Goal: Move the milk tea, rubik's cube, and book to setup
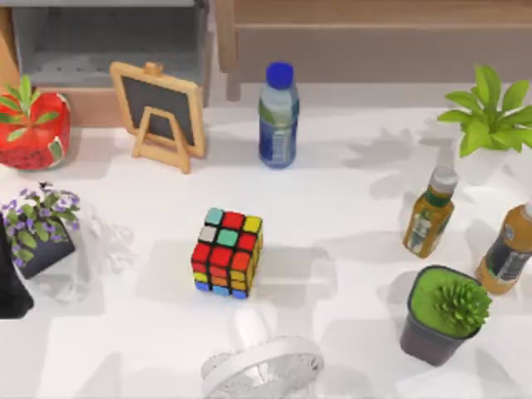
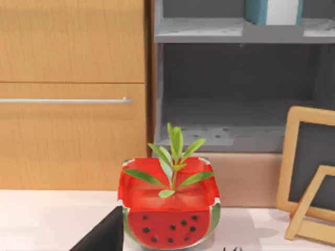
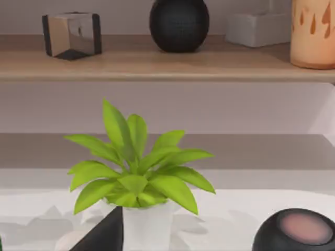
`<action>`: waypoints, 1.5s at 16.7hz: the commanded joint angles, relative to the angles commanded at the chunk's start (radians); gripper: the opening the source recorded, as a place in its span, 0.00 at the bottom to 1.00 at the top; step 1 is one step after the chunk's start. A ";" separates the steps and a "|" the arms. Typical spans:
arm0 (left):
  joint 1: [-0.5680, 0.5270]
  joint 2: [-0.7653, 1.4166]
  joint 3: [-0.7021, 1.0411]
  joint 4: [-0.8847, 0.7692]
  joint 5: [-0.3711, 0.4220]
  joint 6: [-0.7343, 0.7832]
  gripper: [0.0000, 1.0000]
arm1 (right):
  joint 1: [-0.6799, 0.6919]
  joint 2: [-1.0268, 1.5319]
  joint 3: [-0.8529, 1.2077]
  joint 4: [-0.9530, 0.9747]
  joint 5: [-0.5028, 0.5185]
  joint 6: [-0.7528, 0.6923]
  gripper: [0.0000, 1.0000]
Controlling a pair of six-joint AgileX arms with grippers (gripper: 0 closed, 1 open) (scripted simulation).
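Observation:
The rubik's cube [image 1: 226,253] sits on the white table [image 1: 349,191] near its middle, with black edges and mixed stickers. Two brown drink bottles with pale caps stand at the right, one [image 1: 430,213] further in and one [image 1: 507,249] by the edge. I cannot tell which, if either, is the milk tea. In the left wrist view a teal and white book-like thing [image 2: 273,10] stands on the upper shelf. A dark part of my left arm [image 1: 10,283] shows at the table's left edge, far from the cube. Neither gripper holds anything that I can see.
Around the cube stand a blue-capped water bottle [image 1: 278,116], a chalkboard easel [image 1: 158,112], a watermelon planter [image 1: 33,125], purple flowers [image 1: 41,224], a leafy plant [image 1: 490,112], a succulent in a dark pot [image 1: 440,316] and a white fan [image 1: 262,370].

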 joint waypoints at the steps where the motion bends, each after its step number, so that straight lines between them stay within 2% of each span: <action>1: 0.000 0.000 0.000 0.000 0.000 0.000 1.00 | 0.000 0.000 0.000 0.000 0.000 0.000 1.00; 5: 0.000 0.000 0.000 0.000 0.000 0.000 1.00 | -0.015 0.064 0.049 0.039 -0.020 -0.002 1.00; 9: 0.000 0.000 0.000 0.000 0.000 0.000 1.00 | -0.072 0.298 0.211 0.169 -0.074 -0.002 1.00; 20: 0.000 0.000 0.000 0.000 0.000 0.000 1.00 | -0.294 1.478 0.817 0.654 -0.265 0.003 1.00; 25: 0.000 0.000 0.000 0.000 0.000 0.000 1.00 | -0.360 1.803 0.999 0.800 -0.325 0.004 1.00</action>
